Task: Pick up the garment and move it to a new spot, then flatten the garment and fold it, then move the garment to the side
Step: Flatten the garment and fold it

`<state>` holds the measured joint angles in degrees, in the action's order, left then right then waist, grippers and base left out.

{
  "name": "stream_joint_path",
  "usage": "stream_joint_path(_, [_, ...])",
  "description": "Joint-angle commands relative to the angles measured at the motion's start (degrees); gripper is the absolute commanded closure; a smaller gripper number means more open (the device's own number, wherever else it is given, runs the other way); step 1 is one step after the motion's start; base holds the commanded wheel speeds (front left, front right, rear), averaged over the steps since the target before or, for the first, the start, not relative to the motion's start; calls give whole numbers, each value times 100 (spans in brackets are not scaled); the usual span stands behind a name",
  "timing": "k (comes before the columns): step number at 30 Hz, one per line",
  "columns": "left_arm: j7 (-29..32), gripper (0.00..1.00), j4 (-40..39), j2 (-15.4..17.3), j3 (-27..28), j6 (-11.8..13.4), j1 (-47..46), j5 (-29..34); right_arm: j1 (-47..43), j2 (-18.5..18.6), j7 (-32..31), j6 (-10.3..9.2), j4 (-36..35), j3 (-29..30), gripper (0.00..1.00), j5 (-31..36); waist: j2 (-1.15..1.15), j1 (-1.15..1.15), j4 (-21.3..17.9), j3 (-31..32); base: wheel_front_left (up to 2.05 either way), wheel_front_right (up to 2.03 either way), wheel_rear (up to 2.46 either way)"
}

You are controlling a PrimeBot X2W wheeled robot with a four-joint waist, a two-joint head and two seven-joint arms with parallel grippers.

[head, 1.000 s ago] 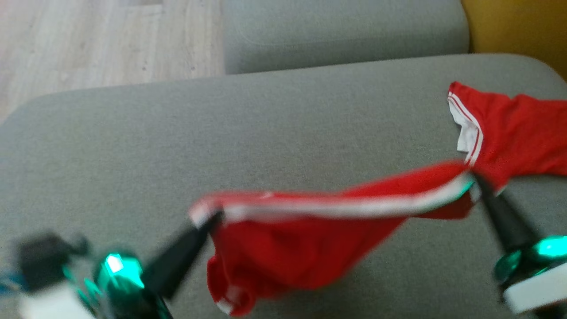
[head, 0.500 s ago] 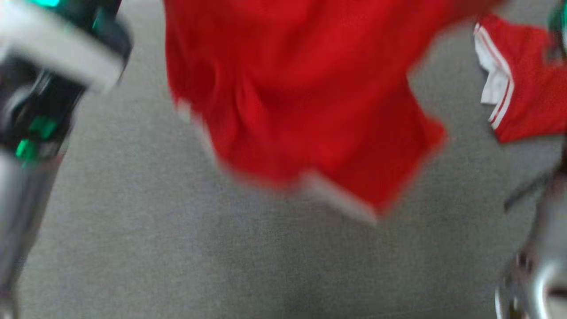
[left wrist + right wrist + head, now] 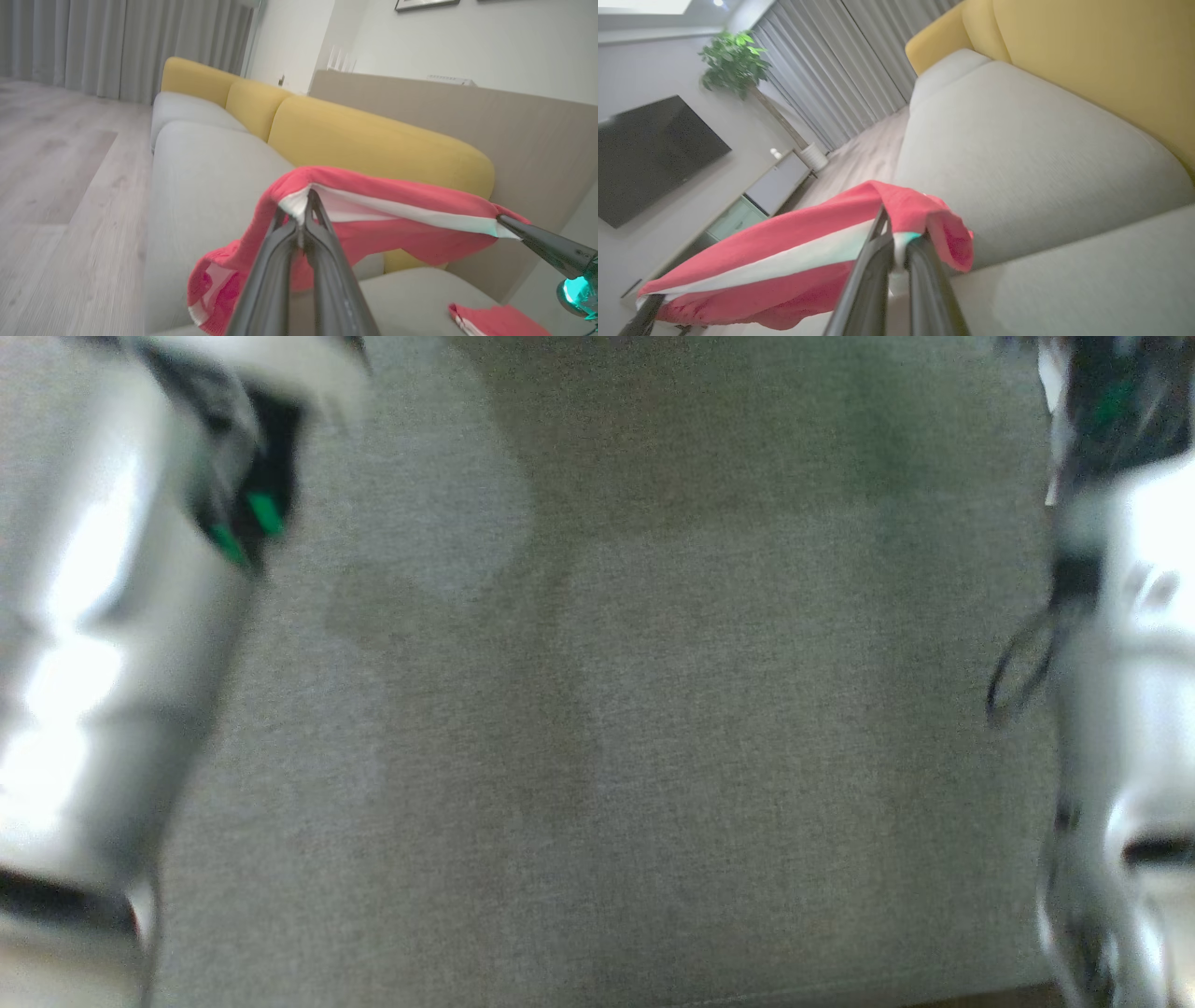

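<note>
1. Head view: heavy blur. Grey sofa seat [image 3: 597, 756] lies below. Pale left forearm [image 3: 93, 644] is at the left edge and right forearm [image 3: 1130, 691] at the right edge, both raised and close to the cam.
2. Left wrist view: left end effector [image 3: 306, 207] is clenched on the white-banded edge of the red garment [image 3: 383, 193]. The cloth hangs in the air above the seat, in front of the yellow backrest [image 3: 364, 135]. Right end effector [image 3: 507, 223] pinches the band's other end, so the band spans btwn the two and the rest droops to the lower left. A second red piece [image 3: 495, 322] lies on the seat at lower right. It looks separate from the held one.
3. Right wrist view: the right end effector's fingers are tight together on the same white band. The garment runs off to the lower left, where the other arm's dark finger holds it.
4. Step, as I judge it: pick-up is done and the carry to a new spot is under way. Next move calls for keeping both grips, holding the band stretched, then lowering onto free seat area so the cloth lands flat, w/o dropping it on the other red piece.
5. Vs 1 s ago: the head cam has swung, so the whole pic has shifted. Back then the garment hung low over the seat btwn both end effectors. Half a sec ago it filled the top of the frame, and now only forearms and seat fabric are there. Both grips unchanged.
</note>
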<state>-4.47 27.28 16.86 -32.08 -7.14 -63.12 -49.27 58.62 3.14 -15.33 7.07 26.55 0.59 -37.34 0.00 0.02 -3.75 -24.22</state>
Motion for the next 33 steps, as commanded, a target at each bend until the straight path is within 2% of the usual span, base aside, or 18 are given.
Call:
stream_joint_path(1, [-230,100,-155,157,-12,-27,374,-36,-572,-26,137,42,-287,-20,100,188,0,-2,79,138,0,0,0])
stream_joint_path(4, [-421,100,-527,167,-456,-32,1155,-253,-1689,-26,7,42,-769,56,100,447,0,-2,203,211,0,0,0])
stream_joint_path(8, [-634,100,-1053,437,-1141,-33,2353,-198,-3475,-18,-349,42,-1724,248,100,763,0,-2,364,458,0,0,0])
stream_joint_path(9, [-690,100,-1156,485,-1263,-33,2688,-198,-3947,-19,-440,42,-1975,332,100,776,0,-2,403,577,0,0,0])
stream_joint_path(10, [-690,100,-1156,485,-1263,-33,2688,-198,-3947,-19,-440,42,-1975,332,100,776,0,-2,403,577,0,0,0])
stream_joint_path(12, [-777,100,-1420,581,-1419,-4,3334,-232,-4852,-22,-711,42,-2547,406,100,721,0,-2,450,750,0,0,0])
stream_joint_path(16, [-872,100,-2147,850,-1534,288,4569,-436,-6442,-24,-1271,42,-3805,504,100,678,0,-2,484,1042,0,0,0])
stream_joint_path(17, [-882,100,-2380,923,-1539,386,4840,-502,-6771,-24,-1387,42,-4122,602,100,652,0,-2,499,1077,0,0,0])
stream_joint_path(18, [-883,100,-2863,1074,-1568,577,5292,-603,-7329,-24,-1639,42,-4734,793,100,629,0,-2,552,1103,0,0,0])
stream_joint_path(20, [-856,100,-3313,1207,-1568,744,5560,-663,-7663,-25,-1880,42,-5263,965,100,573,0,-2,620,1038,0,0,0])
stream_joint_path(23, [-778,100,-3799,1266,-1432,880,5600,-851,-7557,-25,-2302,42,-5746,1111,100,597,0,-2,746,854,0,0,0])
stream_joint_path(26, [-555,100,-3975,1208,-1259,851,5275,-1118,-6838,61,-2878,42,-5847,1056,100,809,0,-2,899,623,0,0,0])
stream_joint_path(30, [-189,100,-3856,989,-994,762,4593,-1567,-5393,175,-3740,42,-5458,888,100,1003,0,-2,1160,321,0,0,0])
stream_joint_path(33, [82,100,-3455,672,-897,738,4018,-1832,-4338,196,-4301,42,-4937,895,100,1163,0,-2,1431,175,0,0,0])
